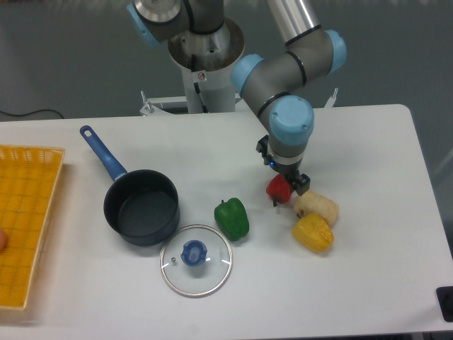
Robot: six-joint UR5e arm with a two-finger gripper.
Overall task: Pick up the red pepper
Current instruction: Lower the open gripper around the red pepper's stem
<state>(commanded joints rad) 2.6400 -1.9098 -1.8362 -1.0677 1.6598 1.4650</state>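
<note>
nearest the camera lies a glass lid [196, 259] with a blue knob, then a yellow pepper [313, 233], a green pepper [232, 219] and a dark saucepan [141, 206] with a blue handle. a pale potato [317, 207] sits just beside the red pepper [278, 189], mid-table, where the gripper [289, 190] hangs directly over it; whether its fingers grip it i cannot tell. a yellow basket [28, 219] lies at the left edge.

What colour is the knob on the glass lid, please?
Blue; the knob shows clearly in the fixed camera view.
</note>
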